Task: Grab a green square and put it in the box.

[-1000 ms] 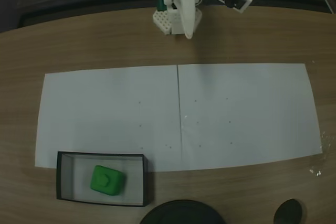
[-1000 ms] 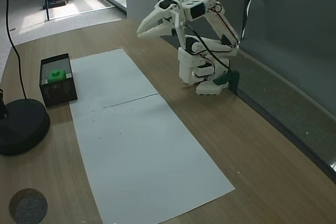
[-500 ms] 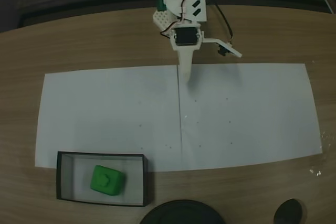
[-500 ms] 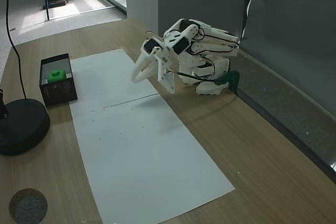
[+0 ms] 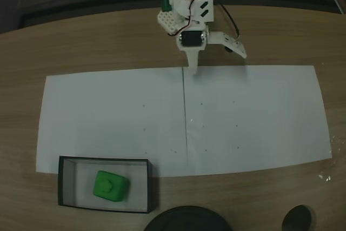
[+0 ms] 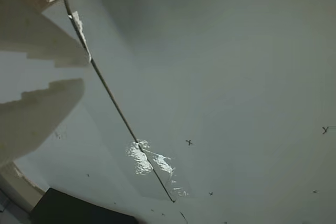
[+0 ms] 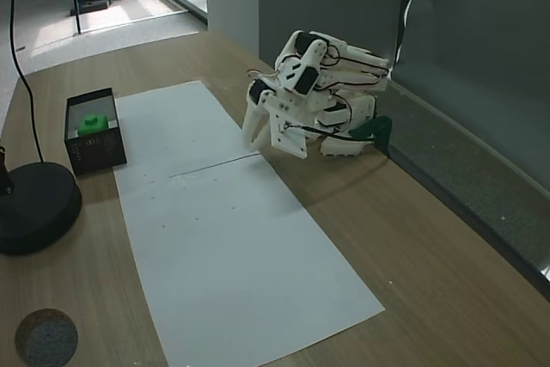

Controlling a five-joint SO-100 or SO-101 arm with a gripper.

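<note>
The green square (image 5: 111,185) lies inside the box (image 5: 105,159) at the table's near left in a fixed view from above; its knob faces up. From the side, the green square (image 7: 93,124) rests in the box (image 7: 100,153) far left of the arm. My gripper (image 5: 193,70) is shut and holds nothing. It points down at the far edge of the paper, close to the robot base. In the side view the gripper (image 7: 251,137) hangs just above the paper's edge. Its white fingers (image 6: 39,116) show at the left of the wrist view, tips almost together over the paper seam.
Two white paper sheets (image 5: 248,117) cover the middle of the wooden table. A round black disc (image 5: 186,221) and a small dark round pad (image 5: 297,218) sit at the near edge. A dark shape (image 6: 79,212) lies at the wrist view's bottom edge.
The arm came down from its raised pose, reached over the paper, then drew back toward its base with the tip lower. The green square stayed in the box.
</note>
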